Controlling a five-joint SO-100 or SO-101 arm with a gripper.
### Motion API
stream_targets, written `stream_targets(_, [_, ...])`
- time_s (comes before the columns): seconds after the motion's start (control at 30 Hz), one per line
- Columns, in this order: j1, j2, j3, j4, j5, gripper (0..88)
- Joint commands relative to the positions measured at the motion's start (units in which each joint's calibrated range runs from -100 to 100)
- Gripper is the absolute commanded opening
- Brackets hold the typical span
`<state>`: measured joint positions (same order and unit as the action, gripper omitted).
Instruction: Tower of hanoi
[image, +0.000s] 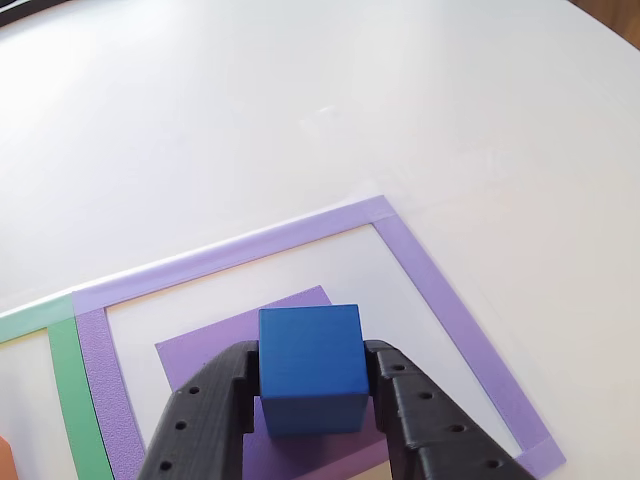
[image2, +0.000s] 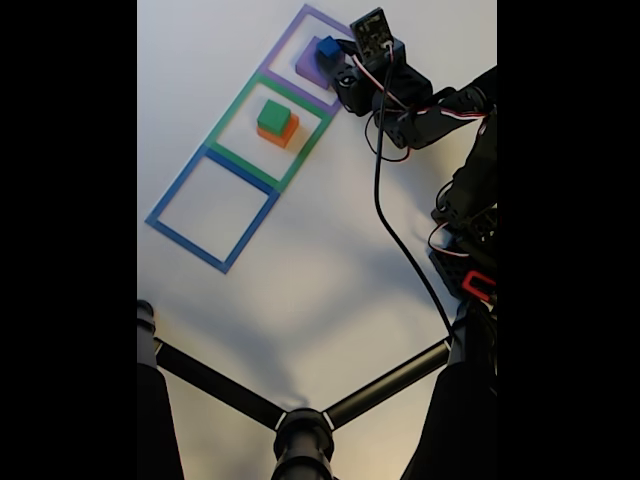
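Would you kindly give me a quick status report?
Gripper shut on blue cube, over purple slab. Green cube sits on orange block. Nothing in the way.

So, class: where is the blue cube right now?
In the other view the blue cube sits low and centre, between the tool fingers, over the purple slab inside the purple tape square.

I stood in what looked like a hobby lab: a plain white worktop (image2: 330, 260) marked with coloured tape squares (image2: 212, 212), loose servo wiring (image2: 395, 230), and a black camera stand (image2: 300, 425).
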<state>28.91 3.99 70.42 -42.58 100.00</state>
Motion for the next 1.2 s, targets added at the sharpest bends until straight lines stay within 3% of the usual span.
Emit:
stream_targets(0.0, [-1.0,-0.9,-1.0,-1.0,0.0,5.4])
stream_targets(0.2, [-1.3,-4.3,-1.3,3.4,0.0,4.7])
stream_targets(0.3, [-1.9,-10.1,-2.5,11.7,0.0,4.8])
stream_targets(0.6, [-2.7,-31.3,-25.7,65.7,0.0,5.1])
stream_targets(0.83, [-3.6,-35.1,-52.6,104.3,0.0,5.3])
stream_targets(1.0, [-6.2,-34.9,-68.1,122.8,0.0,5.4])
stream_targets(1.17, [-10.5,-35.4,-76.0,131.8,0.0,5.4])
